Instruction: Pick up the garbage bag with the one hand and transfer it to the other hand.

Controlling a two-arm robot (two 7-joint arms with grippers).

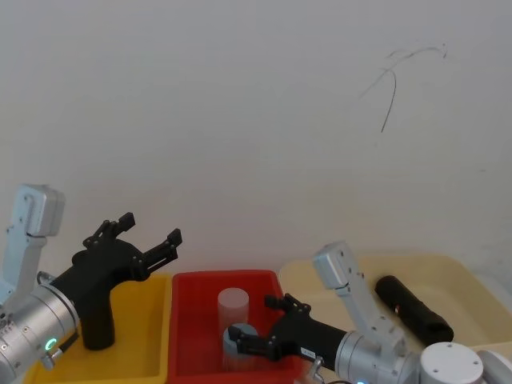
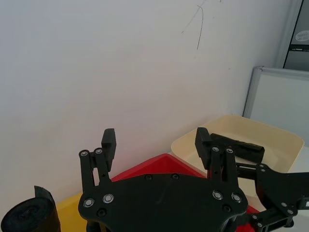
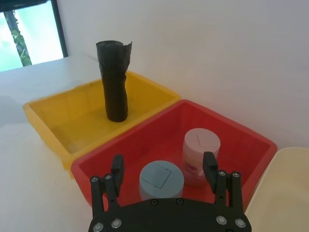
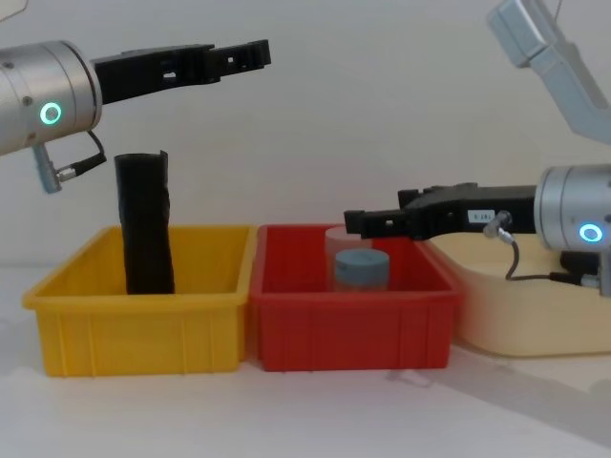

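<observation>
The garbage bag [image 1: 414, 308], a thick black roll, stands upright in the yellow bin on the left, and is seen too in the left wrist view [image 2: 239, 147]. My left gripper [image 1: 152, 228] hangs open high above the yellow bin [image 4: 134, 296], level and holding nothing [image 2: 154, 140] [image 4: 253, 52]. My right gripper [image 1: 252, 320] is open over the red bin [image 4: 353, 329], just above two canisters [image 3: 163, 164] [image 4: 355, 221]. It points left, towards the bag's side. Neither gripper touches the bag.
Another black object lies in the cream bin on the right. The red bin holds a pale canister [image 3: 201, 145] and a grey-blue one [image 3: 161, 178]. A white wall runs close behind the bins.
</observation>
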